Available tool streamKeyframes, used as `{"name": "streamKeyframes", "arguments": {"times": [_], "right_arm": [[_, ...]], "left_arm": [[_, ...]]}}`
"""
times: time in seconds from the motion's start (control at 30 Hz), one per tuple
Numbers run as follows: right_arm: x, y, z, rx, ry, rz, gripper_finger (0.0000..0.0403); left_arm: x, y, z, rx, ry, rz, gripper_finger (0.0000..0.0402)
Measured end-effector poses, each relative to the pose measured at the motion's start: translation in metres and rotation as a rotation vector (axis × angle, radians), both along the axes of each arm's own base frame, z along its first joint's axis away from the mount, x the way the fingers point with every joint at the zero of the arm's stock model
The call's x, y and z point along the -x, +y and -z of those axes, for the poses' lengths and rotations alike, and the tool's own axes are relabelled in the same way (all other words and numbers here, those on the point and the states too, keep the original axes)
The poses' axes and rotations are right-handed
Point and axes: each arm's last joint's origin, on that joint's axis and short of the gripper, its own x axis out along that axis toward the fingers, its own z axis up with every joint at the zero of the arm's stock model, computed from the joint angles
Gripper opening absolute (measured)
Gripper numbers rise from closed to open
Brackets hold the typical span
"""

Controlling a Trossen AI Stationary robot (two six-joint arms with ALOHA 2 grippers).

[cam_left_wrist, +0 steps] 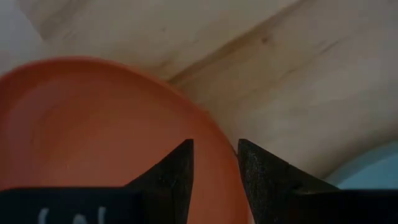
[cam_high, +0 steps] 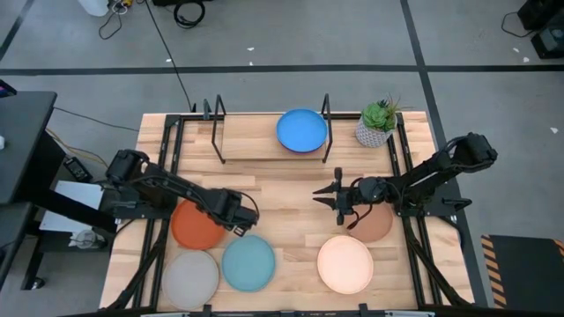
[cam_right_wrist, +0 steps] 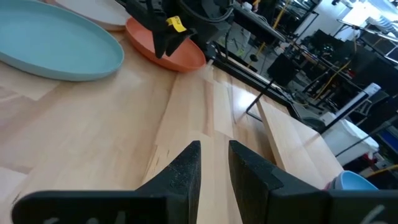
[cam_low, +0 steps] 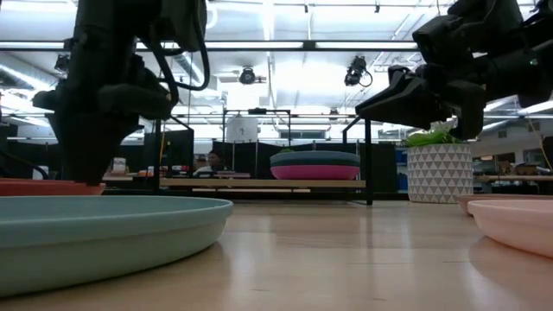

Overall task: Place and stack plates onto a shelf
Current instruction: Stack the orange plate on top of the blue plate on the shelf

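Note:
My left gripper (cam_high: 239, 225) (cam_left_wrist: 216, 146) is low over the right-hand rim of the orange plate (cam_high: 194, 224), open, one finger above the plate's inside and one outside. The orange plate lies flat on the table. My right gripper (cam_high: 318, 198) (cam_right_wrist: 214, 148) hovers above bare table near the middle, slightly open and empty. On the shelf (cam_high: 256, 145) sits a stack of plates with blue on top (cam_high: 301, 130); magenta shows at its bottom (cam_low: 315, 172). Grey (cam_high: 189, 278), light teal (cam_high: 248, 262), cream (cam_high: 345, 264) and brown (cam_high: 377, 225) plates lie on the table. My left gripper straddles the orange plate's rim (cam_left_wrist: 231, 148) on the side toward the table's middle, coming from above and pointing down. One finger (cam_left_wrist: 177, 168) is over the inside, the other (cam_left_wrist: 261, 171) outside. Whether the pads touch the rim I cannot tell.
A small potted plant (cam_high: 377, 123) stands at the shelf's right end. Black wire uprights (cam_high: 218, 119) frame the shelf. The shelf's left half is bare board. The light teal plate lies close by my left gripper.

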Motion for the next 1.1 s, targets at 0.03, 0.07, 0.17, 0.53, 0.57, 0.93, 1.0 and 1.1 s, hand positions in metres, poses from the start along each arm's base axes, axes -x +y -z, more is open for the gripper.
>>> {"name": "streamKeyframes", "arguments": {"times": [0.03, 0.07, 0.17, 0.53, 0.57, 0.93, 1.0, 1.1], "right_arm": [[0.000, 0.000, 0.000, -0.002, 0.000, -0.002, 0.0088], [0.000, 0.000, 0.000, -0.003, -0.003, -0.004, 0.0088], [0.000, 0.000, -0.001, -0.004, -0.007, -0.005, 0.0088], [0.000, 0.001, -0.001, -0.010, -0.012, -0.035, 0.0088], [0.000, 0.001, -0.001, -0.009, -0.012, -0.035, 0.0088], [0.001, 0.001, 0.004, -0.029, 0.045, -0.040, 0.0088], [0.002, 0.002, 0.008, -0.049, 0.082, -0.035, 0.0088], [0.004, 0.002, 0.012, -0.067, 0.121, 0.019, 0.0088]], "left_arm": [[0.000, -0.001, 0.001, 0.005, 0.002, 0.007, 0.0133], [-0.001, -0.002, 0.002, 0.009, 0.001, 0.021, 0.0133], [-0.003, -0.005, 0.006, 0.016, -0.004, 0.038, 0.0133], [-0.009, -0.004, 0.020, 0.036, 0.040, 0.141, 0.0078], [-0.010, -0.003, 0.017, 0.040, 0.033, 0.155, 0.0061], [-0.042, -0.019, -0.044, 0.083, -0.098, 0.744, 0.0015], [-0.049, -0.022, -0.057, 0.043, -0.145, 0.916, 0.0015], [-0.057, -0.020, -0.074, -0.121, -0.159, 1.094, 0.0016]]}}
